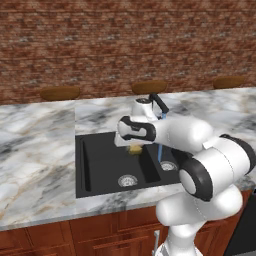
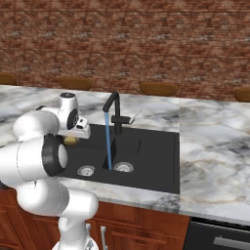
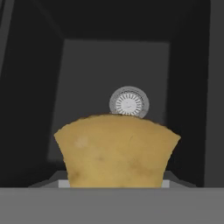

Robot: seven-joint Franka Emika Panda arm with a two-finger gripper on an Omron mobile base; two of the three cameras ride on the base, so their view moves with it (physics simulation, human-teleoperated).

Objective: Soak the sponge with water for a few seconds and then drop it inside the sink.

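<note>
Our end effector (image 1: 134,145) pinches the sponge (image 3: 116,151) and hangs it over the wide basin of the sink (image 1: 100,162), above the drain (image 3: 129,102), beside the water (image 1: 160,150) rather than in it, so we judge a release here would land it inside. Our arm reaches forward over the tabletop (image 1: 35,150), elbow bent, hand pointing down.

No text, label, brand, number or sign can be read anywhere in these pictures
</note>
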